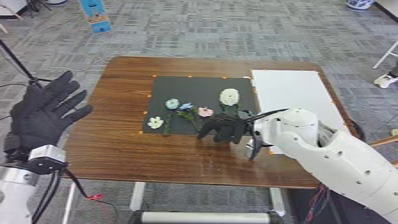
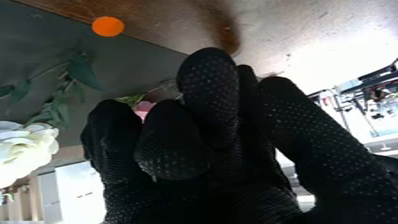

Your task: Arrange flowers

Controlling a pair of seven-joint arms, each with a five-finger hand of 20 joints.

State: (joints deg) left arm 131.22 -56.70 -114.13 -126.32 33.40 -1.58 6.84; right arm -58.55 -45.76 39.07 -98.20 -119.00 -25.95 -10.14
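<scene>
Well, right hand [image 1: 227, 126]: over the near edge of the dark mat [image 1: 162, 84], toward its right side, palm down; fingers [image 1: 219, 134] mostly curled, not balled up. Whether they touch a stem, I cannot tell.
Pink flower [image 1: 205, 112]: on the mat, its bloom just beside the right hand, on the far left of it; in the right wrist view it peeks out from behind the glove, partly hidden.
Big white flower [image 1: 229, 96]: beyond the right hand, toward the mat's far side, stem pointing back toward the hand; in the right wrist view its bloom stands apart from the glove, green leaves [image 2: 82, 72] near it.
Pale blue flower [image 1: 172, 104] and blue flower [image 1: 187, 106]: side by side, left of the pink bloom.
Small white flower [image 1: 155, 122]: farthest left of the 5, near the mat's left edge, well apart from the right hand.
Left hand [image 1: 43, 109]: off the table's left edge, well apart from all 5 flowers, fingers straight and spread.
White board [image 1: 298, 95]: right of the mat on the brown table [image 1: 115, 160].
</scene>
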